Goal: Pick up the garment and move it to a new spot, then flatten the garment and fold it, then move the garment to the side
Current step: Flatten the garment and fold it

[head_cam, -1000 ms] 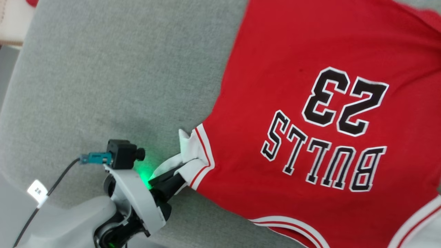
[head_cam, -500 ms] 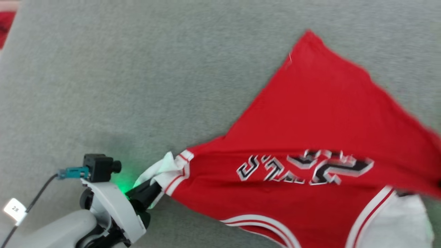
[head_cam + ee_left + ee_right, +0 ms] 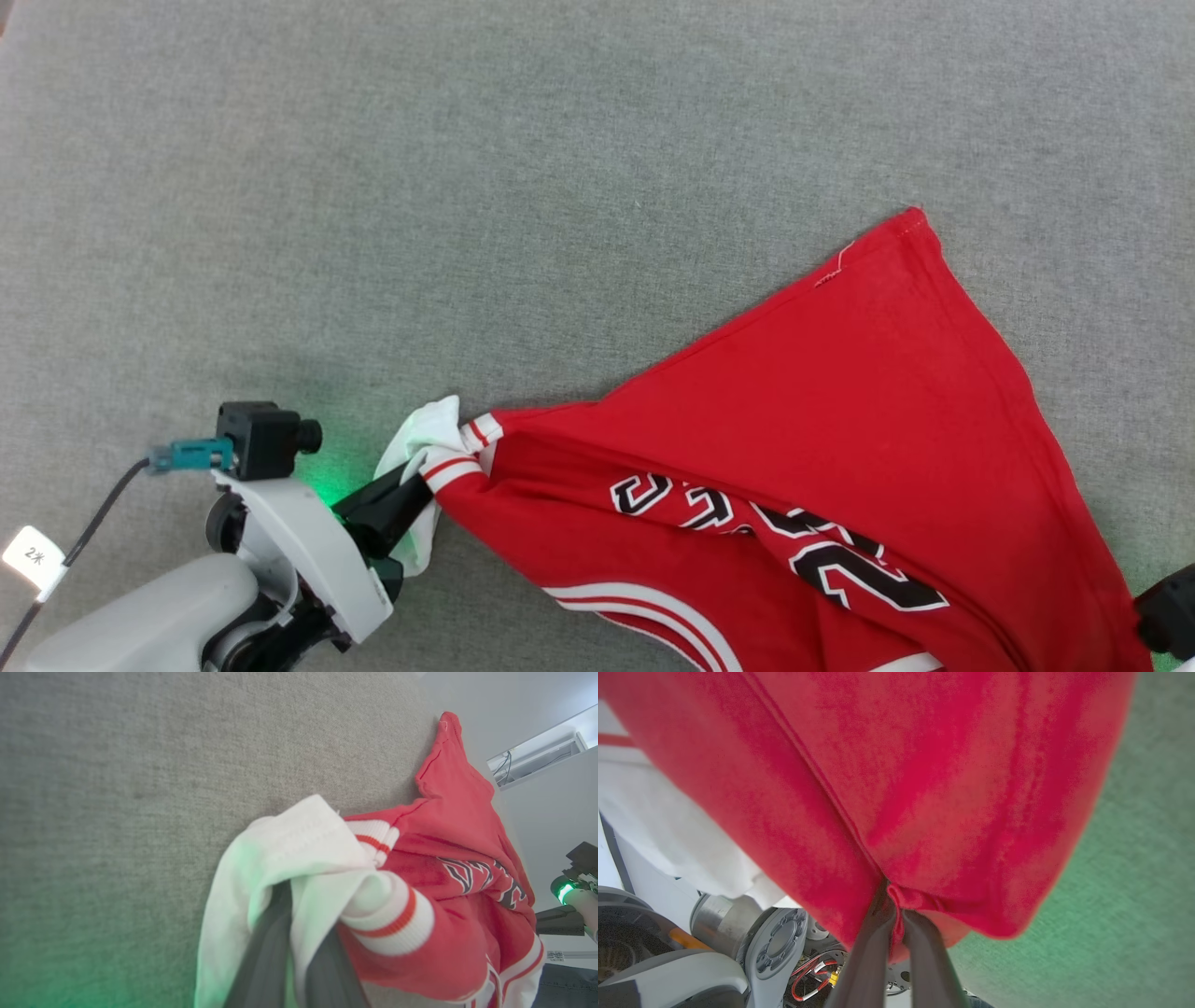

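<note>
Head view: garment [image 3: 840,439], a red jersey with black white-edged lettering, stretched between two hands. Its far red corner lies on the grey woven surface [image 3: 373,187], and its near part appears creased. Left hand [image 3: 425,485] is clamped on the white sleeve beside the striped trim. Right hand [image 3: 1165,611] is at the lower right edge, partly cut off, so its grip is not readable here. Left wrist view: left hand [image 3: 301,919], both dark fingers pinching bunched white sleeve cloth. The garment [image 3: 444,858] trails away to the right hand [image 3: 558,921]. Right wrist view: right hand [image 3: 892,893], fingers closed on a gathered fold of the garment [image 3: 924,788], which hangs in front of the camera. Progress, as judged: the garment is held in both hands and is being stretched out on the surface. Flattening, folding and moving aside are not yet done.
</note>
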